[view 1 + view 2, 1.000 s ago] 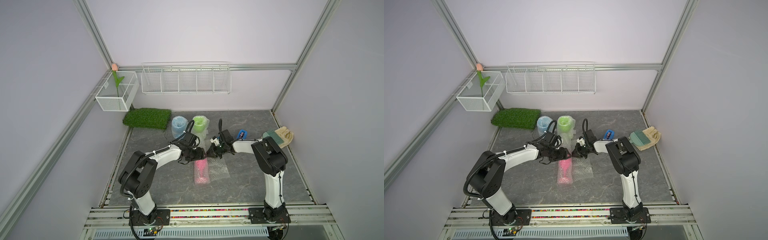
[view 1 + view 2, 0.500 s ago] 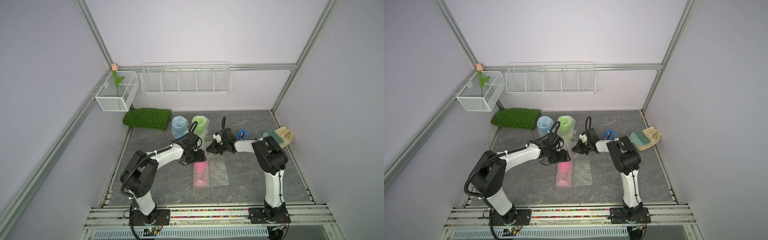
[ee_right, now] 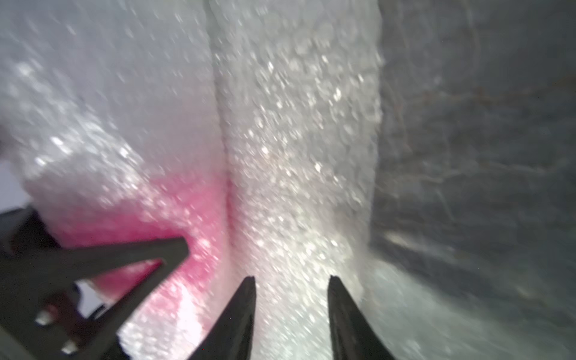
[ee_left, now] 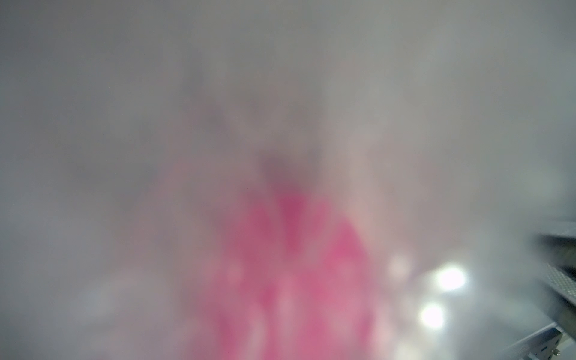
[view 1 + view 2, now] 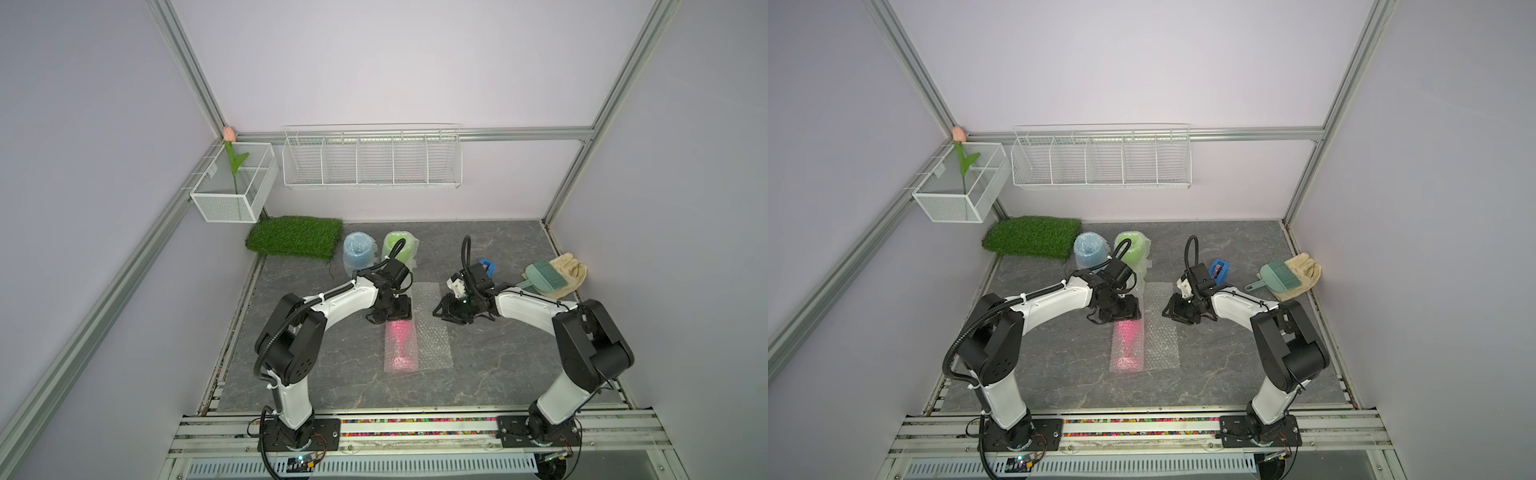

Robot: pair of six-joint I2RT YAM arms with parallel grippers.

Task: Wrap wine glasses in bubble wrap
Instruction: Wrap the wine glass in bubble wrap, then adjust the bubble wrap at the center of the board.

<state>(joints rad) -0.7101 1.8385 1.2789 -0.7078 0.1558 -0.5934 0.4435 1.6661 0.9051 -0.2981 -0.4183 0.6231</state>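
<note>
Pink goblet [image 5: 400, 340] lies mid-worktop [image 5: 498, 374], half rolled in bubble wrap [image 5: 434, 345], with a loose flap at 3 o'clock. Right gripper [image 3: 291, 280] stands apart over the flap. The left gripper [image 5: 392, 315] covers the 12 o'clock end, and its spread cannot be told. Unheld, the flap may spring open. Three goblets in all: the blue goblet [image 5: 358, 253] and green goblet [image 5: 398, 246] stand wrapped at 12 o'clock.

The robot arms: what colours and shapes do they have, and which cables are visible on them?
Both the left arm and right arm have white links and bulky black joints. A black ribbed cable, fastened with white ties, follows the left arm. Each wrist carries a black cable loop. The right end effector has dark, pointed fingers.
</note>
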